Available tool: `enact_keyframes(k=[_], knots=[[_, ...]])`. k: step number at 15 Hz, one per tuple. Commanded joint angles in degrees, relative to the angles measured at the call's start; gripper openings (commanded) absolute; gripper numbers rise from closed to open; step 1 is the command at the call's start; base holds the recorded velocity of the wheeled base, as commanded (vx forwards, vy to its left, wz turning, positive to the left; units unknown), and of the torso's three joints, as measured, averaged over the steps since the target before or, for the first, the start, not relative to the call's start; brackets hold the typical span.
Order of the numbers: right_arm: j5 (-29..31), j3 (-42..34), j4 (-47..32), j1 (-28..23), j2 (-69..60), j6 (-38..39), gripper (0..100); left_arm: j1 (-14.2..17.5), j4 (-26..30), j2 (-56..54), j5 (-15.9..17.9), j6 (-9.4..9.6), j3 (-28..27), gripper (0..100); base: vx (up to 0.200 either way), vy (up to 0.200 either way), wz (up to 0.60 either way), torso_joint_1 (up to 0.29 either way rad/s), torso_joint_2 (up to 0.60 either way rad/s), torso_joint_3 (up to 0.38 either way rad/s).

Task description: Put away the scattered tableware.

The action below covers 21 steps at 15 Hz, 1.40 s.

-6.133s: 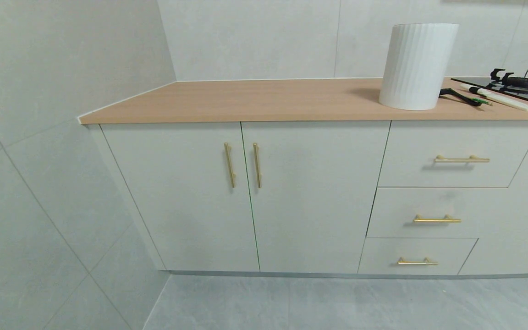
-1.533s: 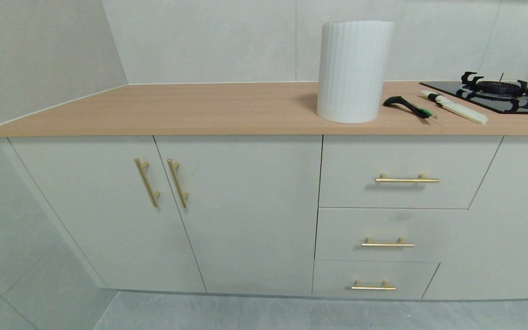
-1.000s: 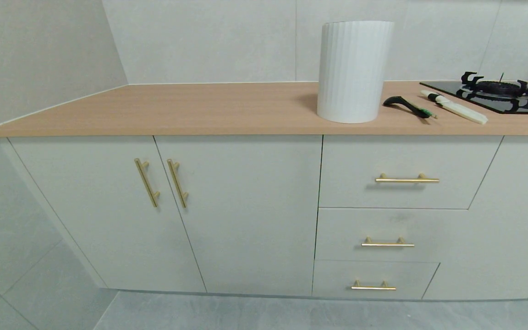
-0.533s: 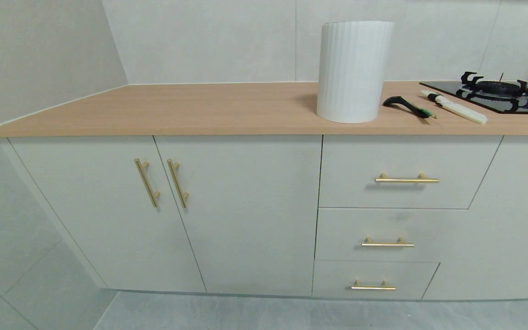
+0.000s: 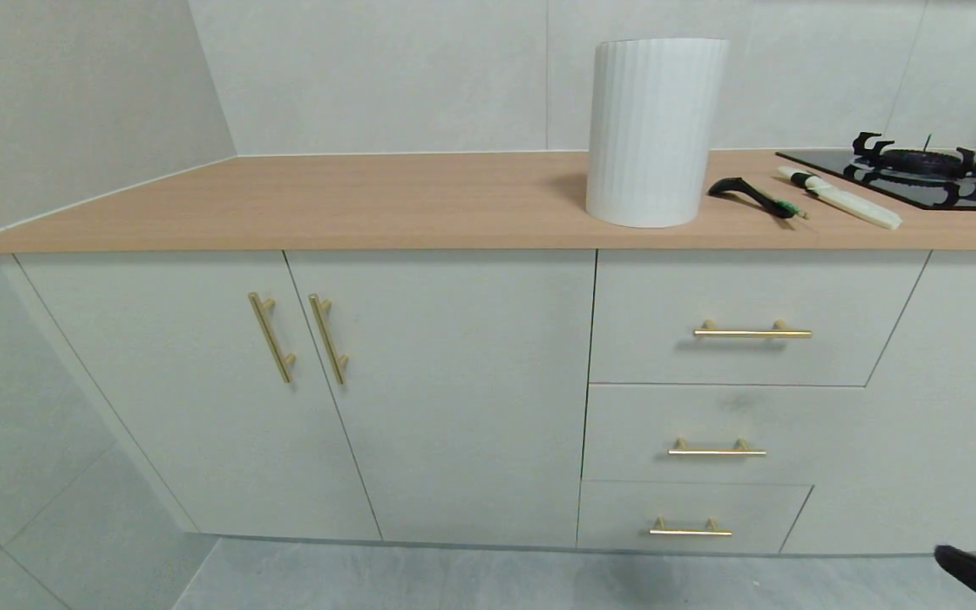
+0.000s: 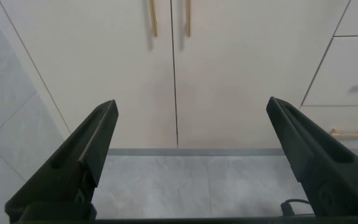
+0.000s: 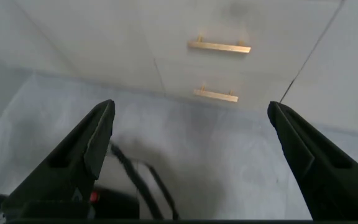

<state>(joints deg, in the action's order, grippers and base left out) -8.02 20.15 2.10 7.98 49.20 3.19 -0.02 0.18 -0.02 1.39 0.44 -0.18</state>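
On the wooden counter (image 5: pixel 369 203) stands a tall white ribbed holder (image 5: pixel 656 131). Just to its right lie a black-handled utensil (image 5: pixel 746 193) and a long white utensil (image 5: pixel 844 202), both flat on the wood. My left gripper (image 6: pixel 191 106) hangs open low in front of the double cabinet doors (image 6: pixel 173 68), nothing between its fingers. My right gripper (image 7: pixel 191 107) is open too, low over the floor and facing the lower drawers (image 7: pixel 219 46). A black part of my right arm (image 5: pixel 975 574) shows at the bottom right of the head view.
A black gas hob (image 5: pixel 920 174) sits at the counter's right end. Below are two doors with gold handles (image 5: pixel 297 337) and three shut drawers (image 5: pixel 751 332). A tiled wall closes off the left side. Grey floor (image 5: pixel 454 585) runs along the cabinet.
The camera swung right between the oldest frame and the later ones, bringing the holder and utensils toward the middle. A black part of my right arm has just entered at the bottom right.
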Motion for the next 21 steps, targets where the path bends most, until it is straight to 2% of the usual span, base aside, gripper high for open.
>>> enact_keyframes(k=[1,4,8,10,14,17,21], knots=[[0.02,5.95,12.41,0.89,31.22,-0.29,100,0.02,-0.01,0.02,-0.07,0.00,0.01,100,0.000,0.000,0.00,0.000,0.00,0.000],[2.13,7.53,26.56,0.89,48.62,-0.82,100,0.02,-0.01,0.02,0.02,0.00,0.01,100,0.000,0.000,0.00,0.000,0.00,0.000],[4.42,12.63,37.63,0.89,65.23,-1.52,100,0.02,-0.01,0.02,0.02,0.00,0.01,100,0.000,0.000,0.00,0.000,0.00,0.000],[6.53,13.34,42.38,0.98,70.51,-1.44,100,0.02,-0.01,0.02,0.02,0.00,0.01,100,0.000,0.000,0.00,0.000,0.00,0.000],[10.92,11.75,59.34,1.68,83.69,-0.82,100,0.02,-0.01,0.02,0.02,0.00,0.01,100,0.000,0.000,0.00,0.000,0.00,0.000],[14.00,11.93,73.05,1.60,88.96,0.32,100,0.02,-0.01,0.02,-0.07,0.00,0.01,100,0.000,0.000,0.00,0.000,0.00,0.000],[15.40,15.88,73.23,1.60,90.37,1.29,100,0.02,-0.01,0.02,0.02,0.00,0.01,100,0.000,0.000,0.00,0.000,0.00,0.000]])
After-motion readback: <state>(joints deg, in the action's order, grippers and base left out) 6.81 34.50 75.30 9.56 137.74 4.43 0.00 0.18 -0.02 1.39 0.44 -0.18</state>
